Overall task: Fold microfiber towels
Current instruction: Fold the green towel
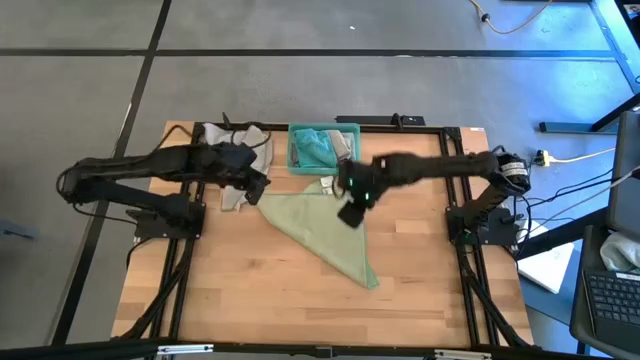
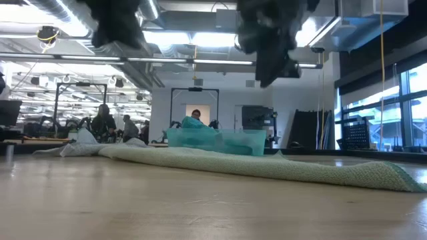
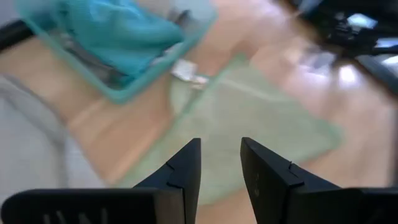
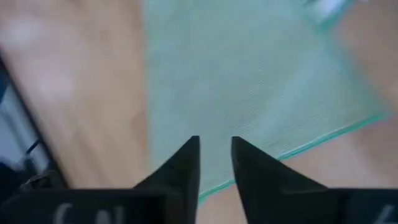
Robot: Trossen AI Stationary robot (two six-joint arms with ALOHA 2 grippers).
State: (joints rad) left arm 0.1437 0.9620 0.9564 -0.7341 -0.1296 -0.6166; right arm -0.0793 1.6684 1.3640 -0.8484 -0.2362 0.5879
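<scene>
**Pale green towel spread flat, both hands above it**

On the wooden surface (image 1: 250, 280), around its middle, a pale green towel (image 1: 325, 235) lies spread out in a rough triangle, one corner reaching toward 5 o'clock and its broad edge running up toward the bin. From the low view it rests flat, one long low ridge across the boards (image 2: 267, 167).

Above the towel's upper right part hangs the right hand (image 1: 352, 212), fingers parted by a narrow gap and holding nothing; its wrist view shows the towel's weave and a darker green hem (image 4: 323, 140) past the two dark fingers (image 4: 183, 165).

At about 10 o'clock from the towel's middle, the left hand (image 1: 255, 190) sits by the towel's left corner, fingers (image 3: 186, 165) also slightly apart and empty, clear of the cloth below.

Farther back, at 12 o'clock, a teal plastic bin (image 1: 296, 150) holds a crumpled teal towel (image 1: 315, 148); a small white tag (image 3: 186, 71) lies just outside its front wall, at the pale green towel's edge. Left of the bin, at 11 o'clock, light grey towels (image 1: 235, 140) lie heaped, partly under the left arm.

Beyond the surface, people (image 2: 103, 120) show in the room, too small to tell more.
</scene>
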